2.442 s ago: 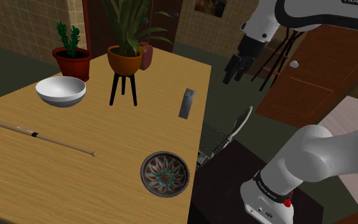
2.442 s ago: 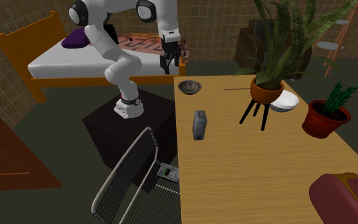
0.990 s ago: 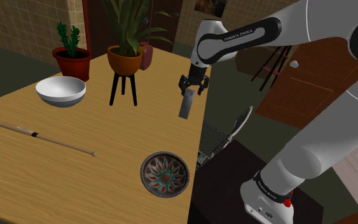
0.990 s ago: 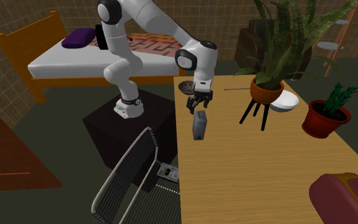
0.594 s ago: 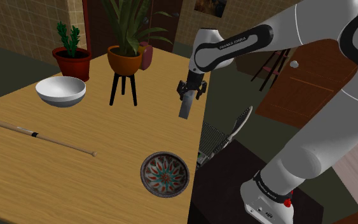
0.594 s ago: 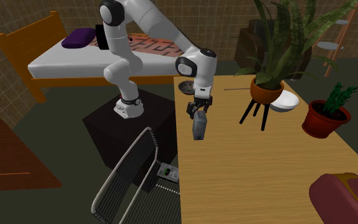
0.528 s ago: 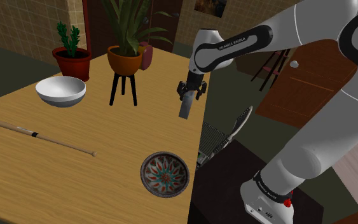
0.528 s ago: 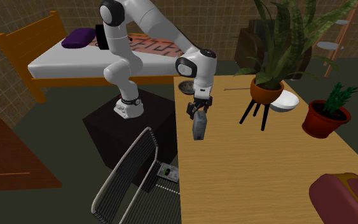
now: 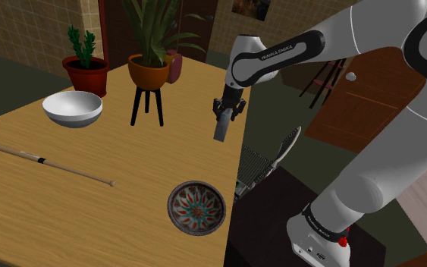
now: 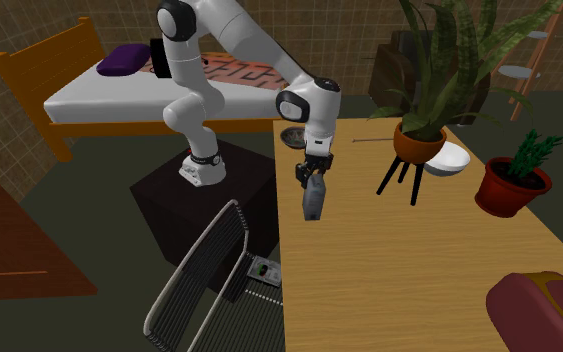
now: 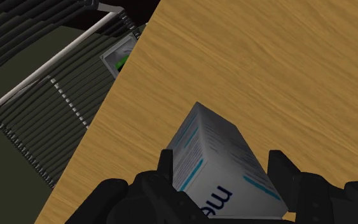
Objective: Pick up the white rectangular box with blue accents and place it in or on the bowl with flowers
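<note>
At the far left of the wooden table [image 9: 90, 220], seen from the shoulder view, a cactus in a red pot [image 9: 86, 70] stands beside a plain white bowl [image 9: 72, 108], and nearer the camera a thin wooden stick [image 9: 48, 162] lies flat. Right of these a leafy plant in an orange pot [image 9: 148, 70] sits on a black three-legged stand. Nearer, close to the table's right edge, is the bowl with the flower pattern [image 9: 196, 206], well apart from the box [image 9: 221, 130]. The box stands upright near that same edge, farther back, with its base on the table. It looks grey from the outside views, and the wrist view shows a pale box [image 11: 215, 143] with blue stripes and dark blue lettering. The black gripper [image 9: 225, 116] points straight down over the box's top end. Its fingers [image 11: 166, 167] are spread to the width of the box and press against opposite sides, clasping it. Off the table to the right a wire-backed chair [image 9: 274, 155] leans by the arm's dark stand [image 9: 280, 227].
</note>
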